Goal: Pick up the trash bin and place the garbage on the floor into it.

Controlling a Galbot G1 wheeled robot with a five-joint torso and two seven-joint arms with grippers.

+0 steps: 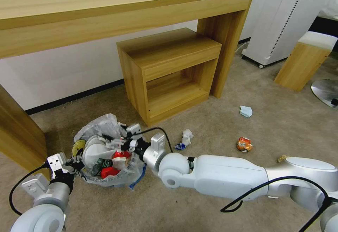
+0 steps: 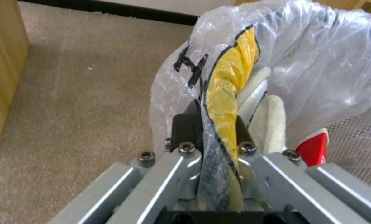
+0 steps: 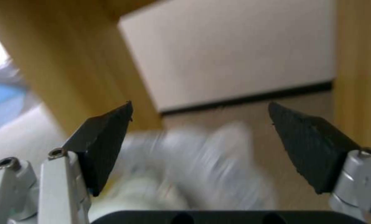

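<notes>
The trash bin [image 1: 105, 179], lined with a crinkly whitish bag, stands on the beige floor [image 1: 211, 126] in the head view. It holds white slippers [image 1: 95, 151], red wrappers [image 1: 110, 171] and a dark can. My left gripper [image 1: 75, 163] is shut on its near-left rim. The left wrist view shows that gripper [image 2: 216, 124] pinching bag and a yellow wrapper [image 2: 231, 81]. My right gripper [image 1: 118, 143] hovers open over the bin's right side; in its wrist view [image 3: 202, 137] nothing is between the fingers. Garbage lies apart on the floor: crumpled paper [image 1: 186, 138], blue-white paper [image 1: 246, 111], an orange wrapper [image 1: 244, 144].
A long wooden desk [image 1: 123, 10] spans the back, with a low wooden cabinet [image 1: 169, 73] under it. The desk's leg [image 1: 17, 133] stands close to the bin's left. A white appliance [image 1: 281, 20], a wooden stool [image 1: 304, 61] and a metal disc [image 1: 327, 91] stand at the right.
</notes>
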